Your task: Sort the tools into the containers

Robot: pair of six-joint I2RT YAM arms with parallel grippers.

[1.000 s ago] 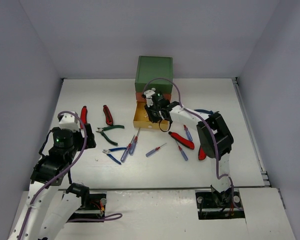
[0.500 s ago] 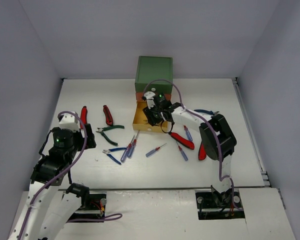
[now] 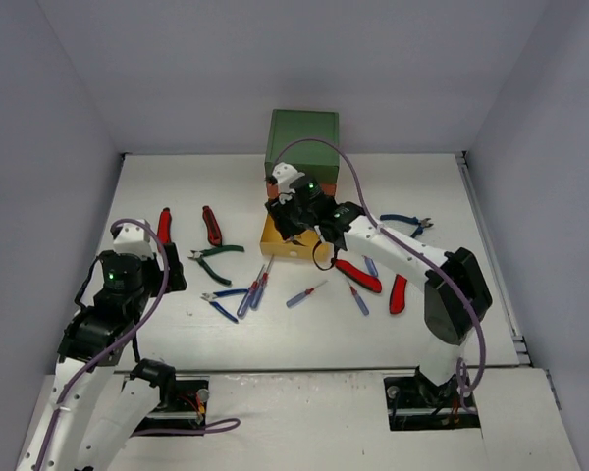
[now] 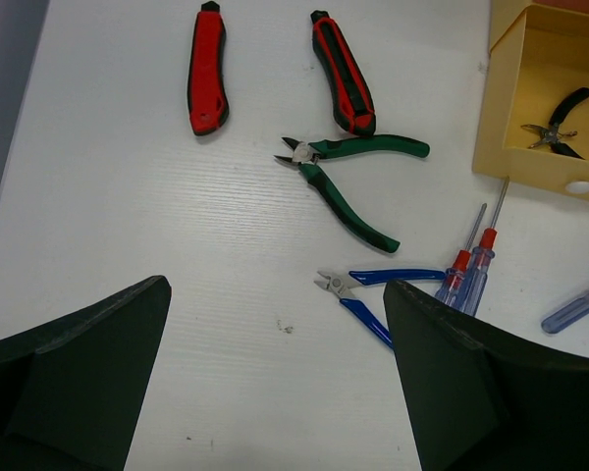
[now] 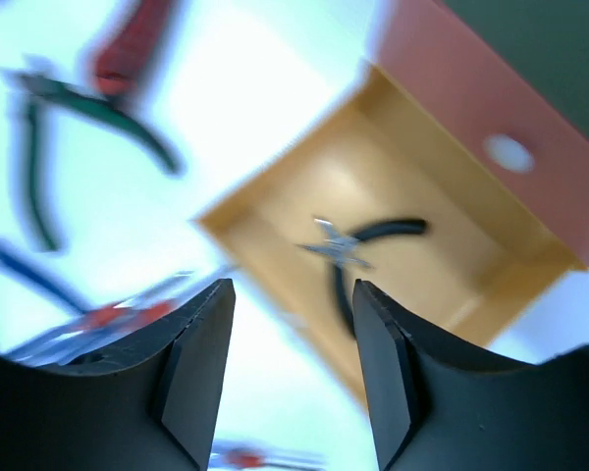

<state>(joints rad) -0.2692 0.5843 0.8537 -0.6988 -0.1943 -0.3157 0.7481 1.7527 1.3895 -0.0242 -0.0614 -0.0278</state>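
White table (image 3: 304, 334) with grey walls around it carries a small cabinet (image 3: 302, 137) at the far middle. Its yellow drawer (image 4: 530, 167) is pulled out, and black-handled pliers (image 4: 560, 120) lie inside it. The right gripper (image 5: 290, 294) hovers over this drawer, jaws partly apart with nothing between them, so I judge that this placing step is done. The left gripper (image 4: 277, 289) hangs wide and empty near the green-handled cutters (image 4: 348, 177) and the blue-handled cutters (image 4: 368, 299). The next move probably calls for one arm to descend on a loose tool, such as these cutters, and close on its handles.
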